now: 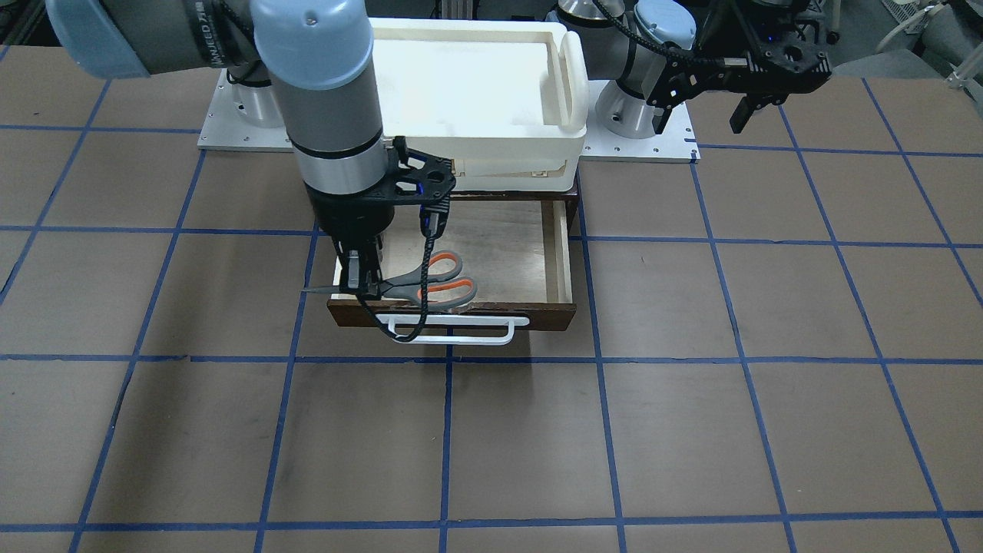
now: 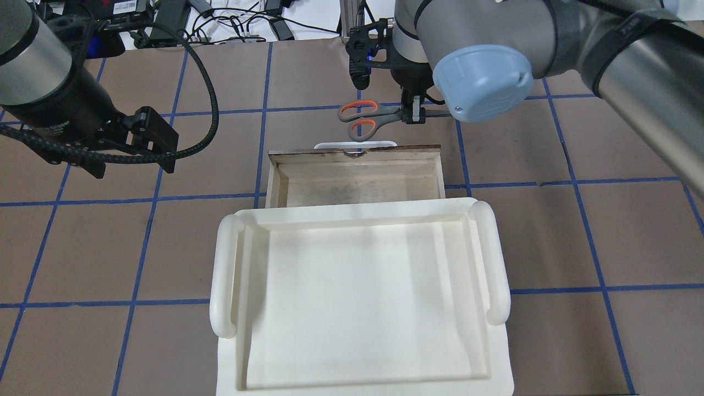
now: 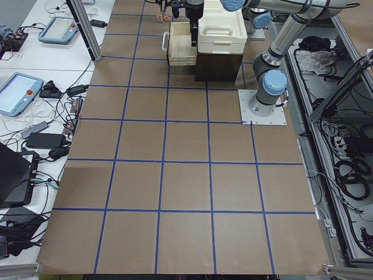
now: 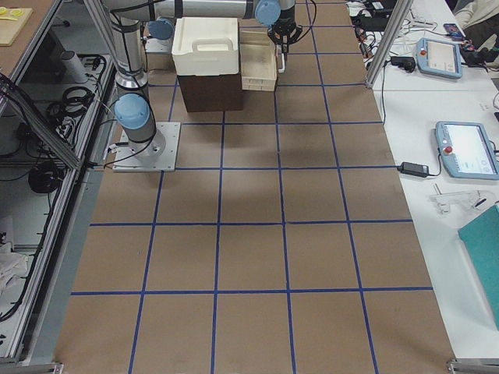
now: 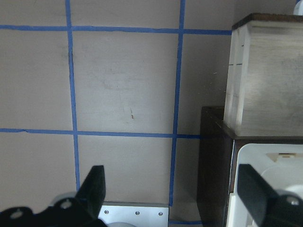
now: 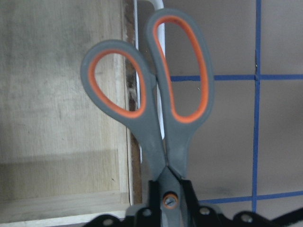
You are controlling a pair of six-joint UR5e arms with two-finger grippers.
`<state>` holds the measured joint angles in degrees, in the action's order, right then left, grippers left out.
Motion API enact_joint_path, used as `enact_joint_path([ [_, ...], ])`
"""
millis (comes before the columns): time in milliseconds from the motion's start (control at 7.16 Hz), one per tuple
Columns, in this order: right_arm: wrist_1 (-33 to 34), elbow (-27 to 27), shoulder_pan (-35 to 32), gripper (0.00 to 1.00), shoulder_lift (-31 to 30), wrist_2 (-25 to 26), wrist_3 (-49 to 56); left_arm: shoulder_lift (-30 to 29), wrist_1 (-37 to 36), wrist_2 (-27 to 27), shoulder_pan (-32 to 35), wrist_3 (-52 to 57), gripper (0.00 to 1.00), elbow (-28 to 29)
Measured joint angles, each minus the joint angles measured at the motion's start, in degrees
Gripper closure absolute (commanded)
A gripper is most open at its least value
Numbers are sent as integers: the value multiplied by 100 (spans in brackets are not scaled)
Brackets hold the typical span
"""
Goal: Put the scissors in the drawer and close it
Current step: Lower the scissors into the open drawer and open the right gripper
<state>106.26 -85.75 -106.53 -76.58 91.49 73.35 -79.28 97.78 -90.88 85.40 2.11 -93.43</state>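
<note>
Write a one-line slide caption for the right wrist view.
Right end effector holds the scissors at the pivot, handle loops above the front edge of the open drawer.

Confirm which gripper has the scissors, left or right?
The right gripper, fingers shut on the scissors near the pivot, over the drawer's front edge. The left gripper is open and empty, off to the side.
</note>
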Motion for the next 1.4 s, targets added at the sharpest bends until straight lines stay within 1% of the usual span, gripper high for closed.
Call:
enact_joint_path([
  [419,-193,-85,-383,100,22,-8,-101,0,-5,0,-5,6,0,0],
  [838,-152,-334,-470,100,83,-19,-108,0,-5,0,-9,9,0,0],
  [1397,-158,-494,-575,100,122,-26,-157,0,0,-4,-22,11,0,4],
])
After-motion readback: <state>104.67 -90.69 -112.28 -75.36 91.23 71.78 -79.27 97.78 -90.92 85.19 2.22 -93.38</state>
